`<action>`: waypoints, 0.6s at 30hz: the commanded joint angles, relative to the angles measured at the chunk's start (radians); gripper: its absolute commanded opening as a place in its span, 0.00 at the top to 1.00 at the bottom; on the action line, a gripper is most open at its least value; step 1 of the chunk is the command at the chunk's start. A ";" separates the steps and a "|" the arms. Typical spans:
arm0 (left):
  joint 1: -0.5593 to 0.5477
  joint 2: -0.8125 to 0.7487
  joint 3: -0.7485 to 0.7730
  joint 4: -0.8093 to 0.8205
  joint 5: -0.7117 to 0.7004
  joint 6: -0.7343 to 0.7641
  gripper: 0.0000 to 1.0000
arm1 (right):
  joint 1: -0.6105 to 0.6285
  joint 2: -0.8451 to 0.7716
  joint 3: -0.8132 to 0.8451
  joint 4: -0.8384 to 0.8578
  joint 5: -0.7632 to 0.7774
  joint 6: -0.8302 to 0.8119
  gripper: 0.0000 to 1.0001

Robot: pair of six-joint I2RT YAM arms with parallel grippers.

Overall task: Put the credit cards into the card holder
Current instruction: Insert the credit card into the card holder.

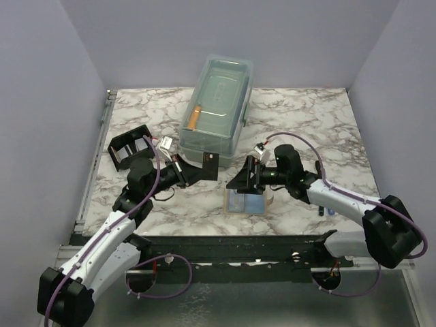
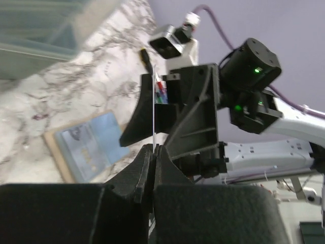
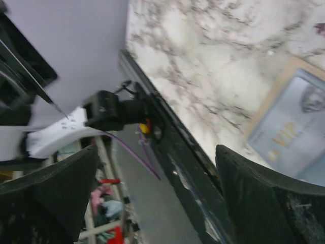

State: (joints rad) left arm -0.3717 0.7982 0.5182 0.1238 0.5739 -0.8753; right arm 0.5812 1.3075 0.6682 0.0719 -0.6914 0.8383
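**dark card pinched, holder waiting at far left**

the left gripper is clenching the dark grey card by its lower edge, holding it upright above the middle of the table, just in front of the clear box. the right gripper is standing wide apart just right of that card, grasping nothing.

the step in hand is probably handing this card to the right gripper; the card holder is sitting at the far left, tilted, its slots opening roughly toward the arms. doing it well is likely meaning lining the right fingers up with the card first, then closing them on it and only then opening the left gripper.

the card is looking thin, flat and stiff, seen edge-on as a pale line in the left wrist view. the light blue card is lying flat on the tan pad, near centre, beneath the right gripper.
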 commanded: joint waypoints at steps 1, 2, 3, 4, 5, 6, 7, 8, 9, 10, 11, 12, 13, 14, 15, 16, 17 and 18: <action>-0.133 -0.071 -0.119 0.367 -0.169 -0.141 1.00 | 0.014 -0.041 -0.145 0.563 -0.011 0.359 0.01; -0.159 -0.069 -0.137 0.378 -0.184 -0.142 1.00 | 0.014 -0.030 -0.172 0.647 -0.006 0.404 0.04; -0.184 -0.060 -0.149 0.388 -0.193 -0.146 1.00 | 0.014 -0.013 -0.180 0.707 -0.007 0.432 0.07; -0.202 -0.047 -0.163 0.403 -0.196 -0.156 1.00 | 0.014 0.005 -0.178 0.742 -0.012 0.441 0.13; -0.218 -0.035 -0.176 0.423 -0.198 -0.167 1.00 | 0.014 0.022 -0.172 0.771 -0.021 0.444 0.19; -0.233 -0.025 -0.186 0.433 -0.202 -0.175 1.00 | 0.014 0.033 -0.173 0.812 -0.026 0.457 0.24; -0.241 -0.018 -0.193 0.437 -0.205 -0.178 1.00 | 0.014 0.043 -0.179 0.849 -0.026 0.465 0.28; -0.243 -0.014 -0.199 0.440 -0.207 -0.181 1.00 | 0.014 0.048 -0.185 0.884 -0.025 0.474 0.33; -0.243 -0.012 -0.204 0.442 -0.207 -0.183 1.00 | 0.014 0.051 -0.190 0.907 -0.021 0.477 0.36; -0.244 -0.014 -0.208 0.442 -0.209 -0.184 1.00 | 0.014 0.051 -0.196 0.924 -0.017 0.480 0.40; -0.243 -0.018 -0.212 0.442 -0.216 -0.186 1.00 | 0.014 0.051 -0.205 0.943 -0.011 0.484 0.42; -0.243 -0.022 -0.215 0.442 -0.221 -0.189 1.00 | 0.014 0.052 -0.211 0.950 -0.007 0.485 0.43; -0.245 -0.024 -0.216 0.443 -0.222 -0.192 1.00 | 0.014 0.054 -0.215 0.953 -0.009 0.484 0.43; -0.244 -0.021 -0.216 0.444 -0.222 -0.194 1.00 | 0.014 0.059 -0.217 0.967 -0.007 0.483 0.43; -0.243 -0.018 -0.217 0.445 -0.222 -0.197 1.00 | 0.014 0.063 -0.225 0.990 -0.003 0.486 0.43; -0.243 -0.018 -0.220 0.445 -0.228 -0.202 1.00 | 0.014 0.063 -0.236 1.010 0.004 0.497 0.43; -0.244 -0.023 -0.225 0.445 -0.237 -0.207 1.00 | 0.014 0.058 -0.253 1.031 0.014 0.505 0.41; -0.243 -0.031 -0.228 0.445 -0.245 -0.210 1.00 | 0.014 0.050 -0.276 1.062 0.032 0.511 0.35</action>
State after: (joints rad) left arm -0.6121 0.7788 0.3164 0.5526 0.3901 -1.0714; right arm 0.5900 1.3621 0.4442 0.9607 -0.6910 1.3090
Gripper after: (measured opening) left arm 0.018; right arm 0.582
